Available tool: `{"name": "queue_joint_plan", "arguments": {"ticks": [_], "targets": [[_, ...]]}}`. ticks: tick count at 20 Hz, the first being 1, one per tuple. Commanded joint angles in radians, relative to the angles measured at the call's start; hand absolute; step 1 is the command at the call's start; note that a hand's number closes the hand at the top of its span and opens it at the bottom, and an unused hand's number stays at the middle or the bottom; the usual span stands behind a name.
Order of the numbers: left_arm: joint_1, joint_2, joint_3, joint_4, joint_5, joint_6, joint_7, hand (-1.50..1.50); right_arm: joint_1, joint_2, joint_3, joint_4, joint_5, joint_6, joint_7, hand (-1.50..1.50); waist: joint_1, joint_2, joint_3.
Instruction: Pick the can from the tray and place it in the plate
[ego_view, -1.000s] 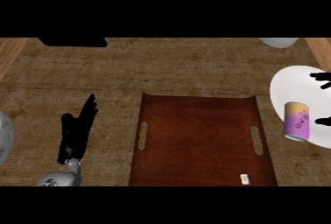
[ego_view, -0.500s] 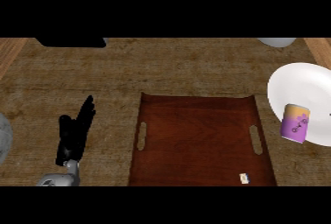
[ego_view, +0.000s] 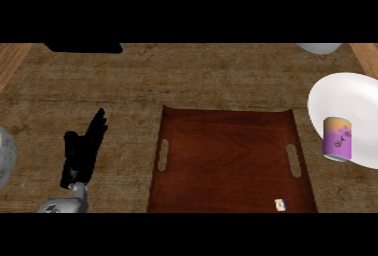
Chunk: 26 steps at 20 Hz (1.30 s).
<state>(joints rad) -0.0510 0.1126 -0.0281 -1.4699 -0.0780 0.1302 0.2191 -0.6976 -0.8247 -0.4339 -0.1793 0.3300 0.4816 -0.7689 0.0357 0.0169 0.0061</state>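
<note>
Presently: can (ego_view: 338, 139), purple, lay on its side in the white plate (ego_view: 347, 97), right of the brown tray (ego_view: 229, 160). Left hand (ego_view: 83, 150) rested on the surface, fingers straight, grasping nothing.

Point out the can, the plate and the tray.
can (ego_view: 339, 139), head view, middle of its purple side.
plate (ego_view: 341, 95), head view, bare white upper part.
tray (ego_view: 229, 155), head view, bare brown floor.

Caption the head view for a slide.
Purple can lies on the white plate, right of the brown tray; left hand rests open.
</note>
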Motion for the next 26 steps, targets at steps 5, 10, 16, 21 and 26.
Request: {"name": "queue_joint_plan", "arguments": {"ticks": [5,10,16,21,26], "targets": [[0.003,-0.006,-0.007,0.004,0.005,-0.014,0.005,0.00,0.042,0.026,0.003,-0.026,-0.021,0.110,-0.150,-1.50,-0.001,-0.003,-0.001],[-0.023,-0.004,0.013,0.028,0.005,-0.007,-0.009,0.00,0.066,0.057,0.035,-0.023,0.006,0.017,-0.144,-1.50,-0.002,-0.002,-0.001],[-0.013,-0.004,0.002,-0.004,-0.004,-0.006,0.012,0.00,0.112,0.049,0.033,0.002,0.007,-0.038,-0.183,-1.50,0.006,0.001,0.001],[-0.023,-0.016,-0.015,-0.028,-0.021,0.008,0.044,0.00,0.103,0.033,0.026,0.013,0.005,-0.086,-0.171,-1.50,0.008,0.002,0.001],[-0.014,0.015,0.028,0.008,0.014,-0.025,0.002,0.00,0.110,-0.025,0.023,0.032,0.002,-0.047,-0.153,-1.50,0.016,0.009,0.003]]}}
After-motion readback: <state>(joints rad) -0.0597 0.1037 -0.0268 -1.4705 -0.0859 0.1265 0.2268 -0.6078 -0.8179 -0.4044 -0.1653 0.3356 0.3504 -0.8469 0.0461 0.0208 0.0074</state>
